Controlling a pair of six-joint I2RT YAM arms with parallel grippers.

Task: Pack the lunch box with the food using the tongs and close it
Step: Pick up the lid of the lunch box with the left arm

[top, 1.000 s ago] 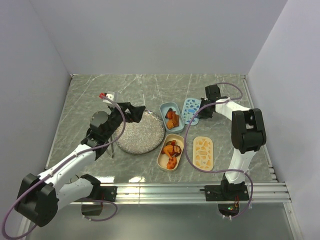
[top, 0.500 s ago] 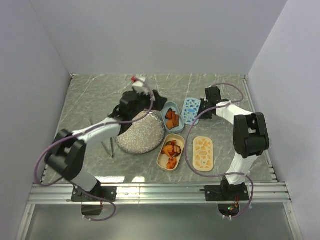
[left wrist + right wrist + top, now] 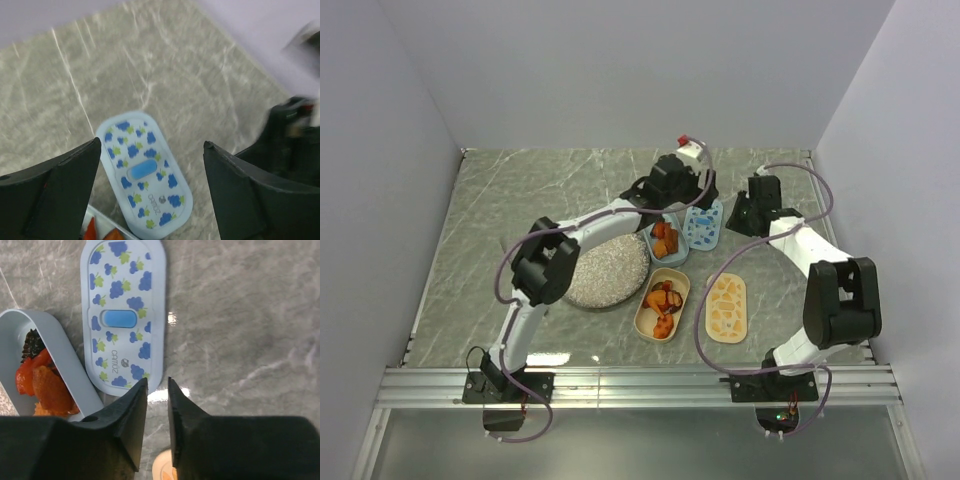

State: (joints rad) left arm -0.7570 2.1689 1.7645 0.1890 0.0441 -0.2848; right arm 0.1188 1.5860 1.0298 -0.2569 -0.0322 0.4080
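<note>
Likely closing stage. Locate food (image 3: 663, 238) packed in tubs (image 3: 684, 292), mid-table. Note left gripper (image 3: 151, 147) spread wide, empty, above blue-patterned lid (image 3: 145, 170); right gripper (image 3: 157, 381) narrowly parted, empty, at its right. Next: straddle lid, pinch, lift.

White oval plastic lid with blue grape print (image 3: 124, 315) lies flat on the grey marbled tabletop (image 3: 240, 315). A pale oval tub (image 3: 65, 365) sits just beside it, holding orange, red and dark food chunks (image 3: 42, 380). Black right gripper (image 3: 157, 385): jaws narrowly apart, empty.

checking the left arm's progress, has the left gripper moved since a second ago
Yes. The left gripper has swung right, from the silvery plate's left edge across it to above the blue-patterned lid.
</note>
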